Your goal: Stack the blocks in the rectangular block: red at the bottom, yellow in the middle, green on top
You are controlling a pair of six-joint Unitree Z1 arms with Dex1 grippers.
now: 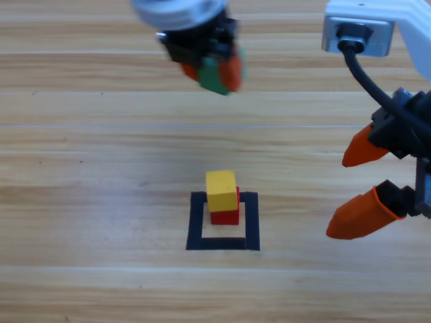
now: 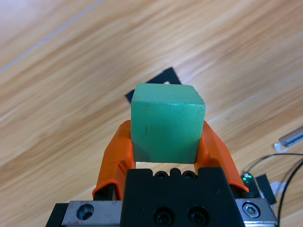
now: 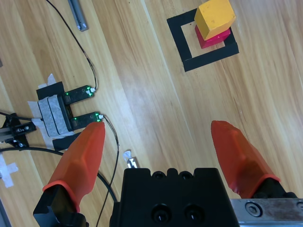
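Observation:
The yellow cube [image 1: 221,190] rests on the red cube [image 1: 225,215] inside the black tape square [image 1: 197,225] at the table's middle. The same stack appears at the top right of the right wrist view, yellow cube [image 3: 216,17] over red cube [image 3: 212,39] in the tape square [image 3: 179,43]. High near the top edge, my left gripper [image 1: 214,73] is shut on the teal-green cube [image 1: 213,75], which sits at the centre of the left wrist view [image 2: 166,122]; a corner of the tape square [image 2: 163,75] peeks from behind it. At the right edge my right gripper [image 1: 360,185] hangs open, holding nothing.
A grey camera box [image 1: 357,35] with a black cable hangs at the upper right. The right wrist view shows cables, a small device [image 3: 52,113] with green lights, taped down, and a metal strip [image 3: 78,14] on the wood.

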